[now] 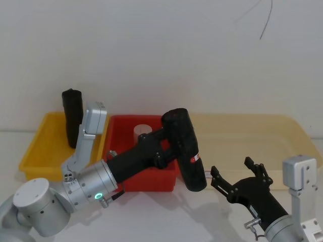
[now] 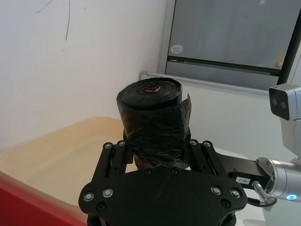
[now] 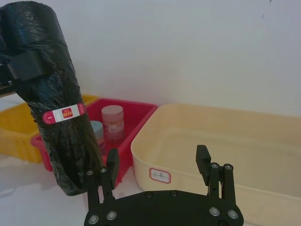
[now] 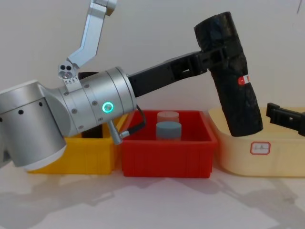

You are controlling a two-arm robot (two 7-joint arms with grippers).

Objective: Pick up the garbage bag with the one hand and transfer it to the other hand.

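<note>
Half done: the one hand (image 1: 169, 146) pinches the garbage bag (image 1: 187, 151) mid-frame; the other hand (image 1: 233, 171), spread lower right, awaits it.

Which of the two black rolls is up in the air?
The stickered garbage bag, clamped by the left gripper; the plain roll stands in the yellow bin.

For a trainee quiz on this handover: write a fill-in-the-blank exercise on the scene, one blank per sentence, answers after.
The tool clamped on the garbage bag is the robot's ____ one.
The right tool, near the bag's lower end, has its fingers ____.
The bin holding the plain black roll is coloured ____.
Missing words: left; open; yellow.
</note>
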